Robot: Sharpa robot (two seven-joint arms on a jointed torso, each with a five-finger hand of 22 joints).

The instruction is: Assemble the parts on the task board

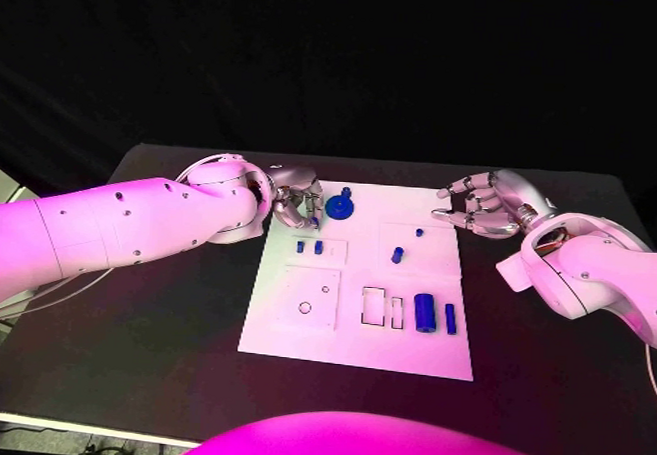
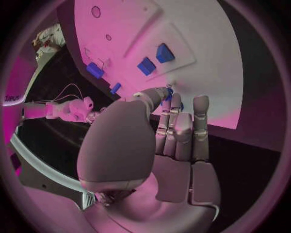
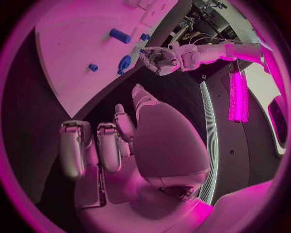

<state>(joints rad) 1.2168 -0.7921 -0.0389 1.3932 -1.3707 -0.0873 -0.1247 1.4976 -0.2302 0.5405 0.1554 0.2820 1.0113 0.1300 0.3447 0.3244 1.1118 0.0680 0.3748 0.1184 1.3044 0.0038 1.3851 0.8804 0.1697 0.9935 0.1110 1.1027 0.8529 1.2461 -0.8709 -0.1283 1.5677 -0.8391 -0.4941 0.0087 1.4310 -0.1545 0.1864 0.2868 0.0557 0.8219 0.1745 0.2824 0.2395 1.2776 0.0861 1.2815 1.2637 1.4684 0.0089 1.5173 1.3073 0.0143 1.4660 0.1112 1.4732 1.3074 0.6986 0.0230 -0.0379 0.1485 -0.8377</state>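
Board: the white rectangular task board (image 1: pixel 357 334) lies in the middle of the black table (image 1: pixel 167 322), with outlined recesses drawn on it.
Left hand: the silver left hand (image 1: pixel 292 203) hangs over the board's far left corner, fingers curled downward. In the left wrist view its fingertips (image 2: pixel 167 93) close on a small blue piece (image 2: pixel 170 93) right at the board's edge, so it appears to pinch that piece; the head view also shows this piece at the fingertips.
Gear part: a blue round part with a stub (image 1: pixel 339 205) lies on the board's far edge, just beside the left hand on its inner side, apart from the fingers.
Pegs: two small blue pegs (image 1: pixel 309 247) stand side by side in a raised panel near the board's left edge, just nearer than the left hand.
Other parts: two small blue pieces (image 1: pixel 399 254) sit in the far right panel; two longer blue cylinders (image 1: pixel 427 310) lie near the near right edge.
Right hand: the silver right hand (image 1: pixel 481 205) hovers beyond the board's far right corner over the table, fingers loosely bent and apart, holding nothing, as the right wrist view confirms.
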